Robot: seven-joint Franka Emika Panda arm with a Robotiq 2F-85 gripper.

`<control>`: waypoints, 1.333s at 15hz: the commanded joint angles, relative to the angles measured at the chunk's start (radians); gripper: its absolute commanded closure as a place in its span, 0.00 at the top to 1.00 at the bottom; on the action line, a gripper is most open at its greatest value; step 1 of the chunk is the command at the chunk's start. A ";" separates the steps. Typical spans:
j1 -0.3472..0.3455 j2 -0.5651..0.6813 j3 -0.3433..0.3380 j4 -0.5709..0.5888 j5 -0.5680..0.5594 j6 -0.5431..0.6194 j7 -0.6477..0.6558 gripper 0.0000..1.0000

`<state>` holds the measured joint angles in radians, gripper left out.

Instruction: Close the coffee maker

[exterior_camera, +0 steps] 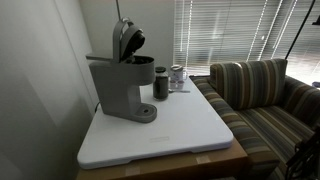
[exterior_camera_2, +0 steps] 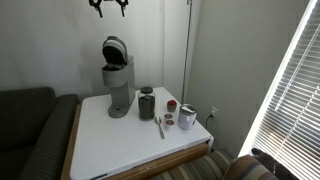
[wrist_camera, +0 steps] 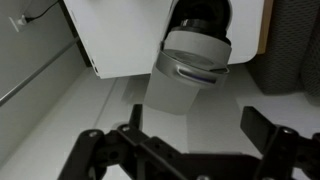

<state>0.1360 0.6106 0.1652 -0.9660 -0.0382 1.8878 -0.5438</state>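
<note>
Nothing is touched yet: the gripper, jaws apart, hangs high above the coffee maker on the table, its lid raised; next, descend and press the lid down.

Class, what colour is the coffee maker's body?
The coffee maker is matte grey, shown best in an exterior view.
</note>
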 commanded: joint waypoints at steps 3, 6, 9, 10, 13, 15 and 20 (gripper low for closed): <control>0.026 0.132 -0.004 0.182 0.015 -0.097 0.096 1.00; 0.029 0.166 0.000 0.214 0.019 -0.106 0.120 1.00; 0.030 0.190 0.001 0.240 0.019 -0.108 0.144 0.75; 0.031 0.198 0.001 0.250 0.018 -0.111 0.149 0.73; 0.041 0.215 -0.005 0.276 0.004 -0.143 0.164 0.52; 0.048 0.223 -0.007 0.290 -0.004 -0.155 0.170 0.38; 0.053 0.239 -0.004 0.316 0.001 -0.148 0.174 0.03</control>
<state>0.1823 0.8198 0.1660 -0.7056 -0.0325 1.7645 -0.3778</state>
